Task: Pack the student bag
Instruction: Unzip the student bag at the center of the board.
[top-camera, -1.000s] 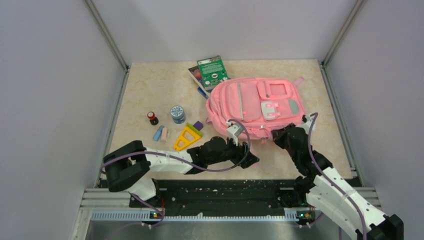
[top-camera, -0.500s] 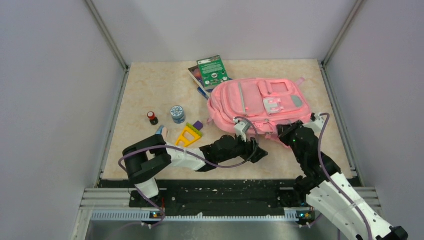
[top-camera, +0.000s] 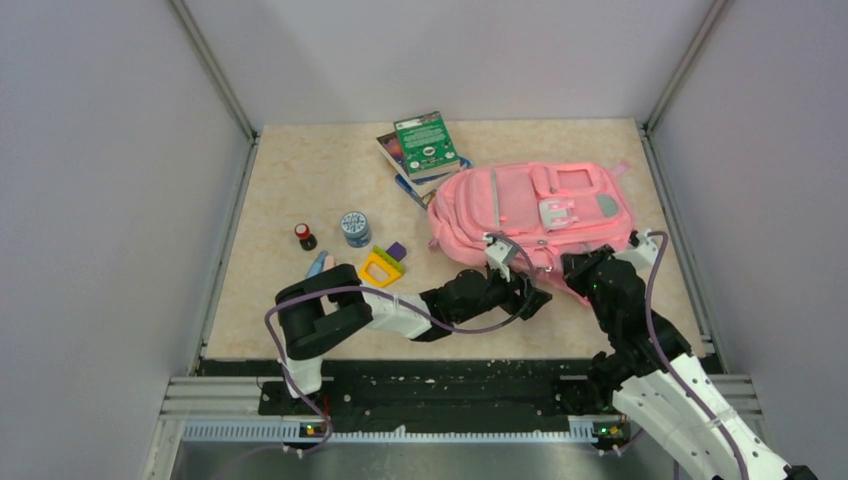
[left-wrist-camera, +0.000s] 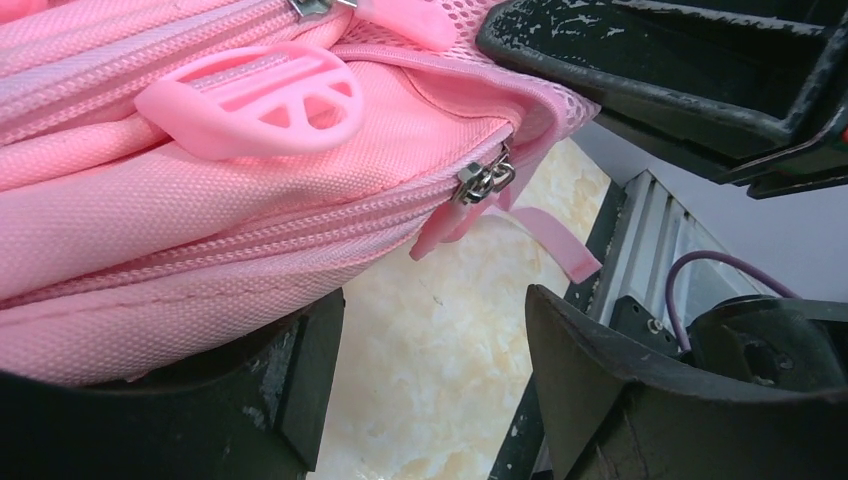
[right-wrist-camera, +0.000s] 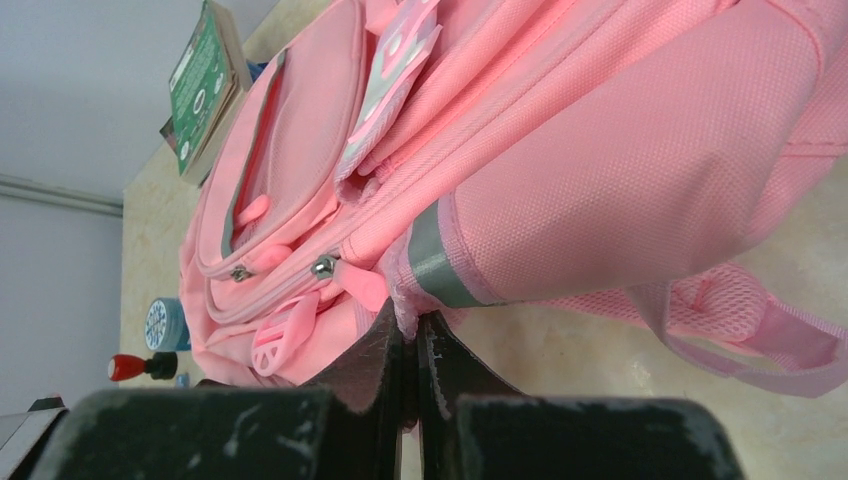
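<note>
Half the job is tension: the right gripper (right-wrist-camera: 412, 338) is pinched on a seam (right-wrist-camera: 402, 288) of the bag (top-camera: 530, 205), which lies right of centre on the table (top-camera: 300, 180) beside the books (top-camera: 425, 145). The left gripper (left-wrist-camera: 430, 340), jaws apart, should close squarely on the zip pull (left-wrist-camera: 485, 180) just ahead.

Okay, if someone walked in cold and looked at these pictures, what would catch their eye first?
The big pink student bag, lying right of centre on the table, is by far the largest thing. At its near edge the right tool is pinched shut on its fabric, and the left tool stands open by a zipper. A green book lies beyond it at the far edge.
</note>
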